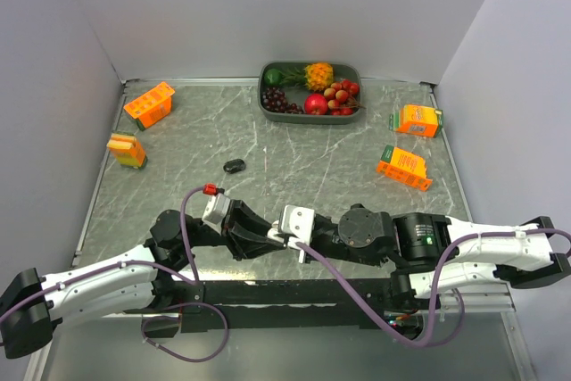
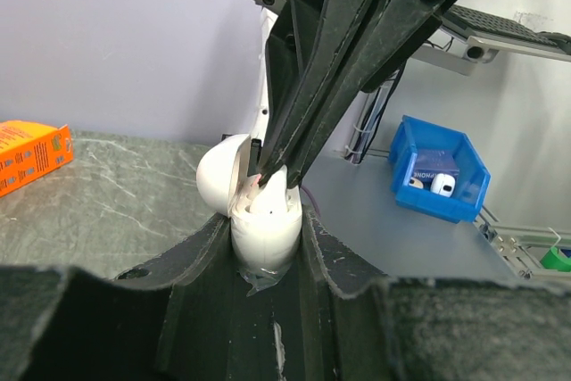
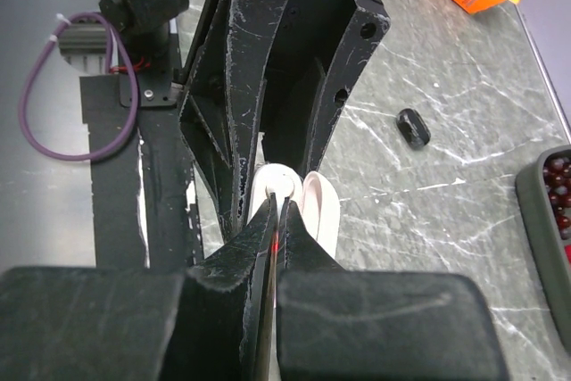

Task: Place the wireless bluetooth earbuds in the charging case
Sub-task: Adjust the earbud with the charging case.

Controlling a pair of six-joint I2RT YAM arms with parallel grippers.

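Clamping the open white case [image 2: 266, 243] upright in the left gripper [image 2: 264, 220], mouth up, lid tipped back. Directly above, right gripper [image 3: 277, 207] pinched nearly shut, tips dipping at a slant into that mouth; any bud between them too hidden to tell. Well apart on the table [image 1: 312, 176], one small black item [image 1: 235, 166] lying loose.

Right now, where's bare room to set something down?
Free: the tabletop between the fruit tray and the small black item, and from there right to two orange cartons. Crowded: the near edge, where left gripper and right gripper meet at the white charging case.
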